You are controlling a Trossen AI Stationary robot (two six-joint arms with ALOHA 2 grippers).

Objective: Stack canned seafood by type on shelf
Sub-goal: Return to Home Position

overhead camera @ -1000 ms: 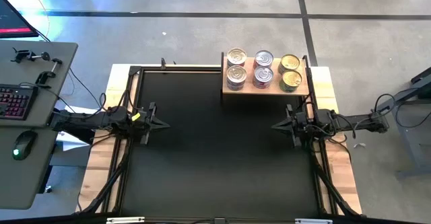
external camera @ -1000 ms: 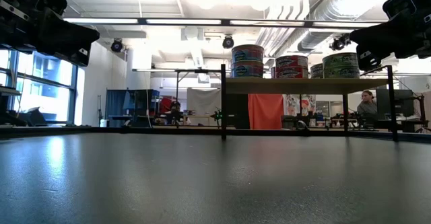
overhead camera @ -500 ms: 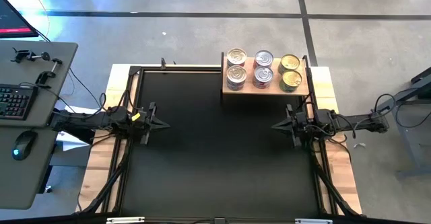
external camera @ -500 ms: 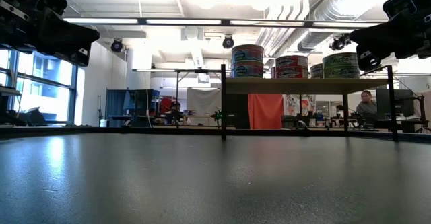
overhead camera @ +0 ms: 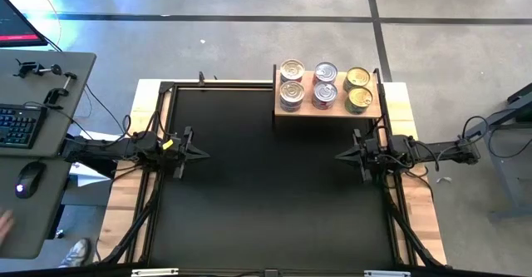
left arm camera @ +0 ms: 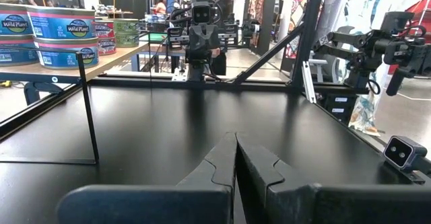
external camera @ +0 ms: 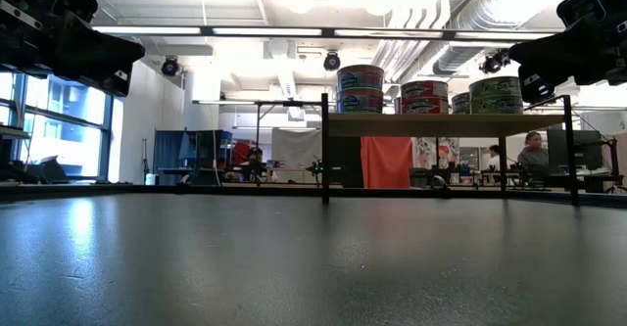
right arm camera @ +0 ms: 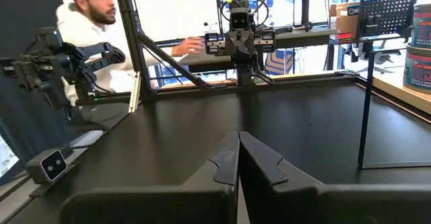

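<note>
The canned seafood stands in six short stacks on the shelf, at the far right of the black table — three side by side, two deep, the right-hand pair gold-topped. The left gripper hangs by the table's left edge and the right gripper by its right edge, just nearer than the shelf. Each points inward at the other — fingers clenched together, grasping nothing.
</note>
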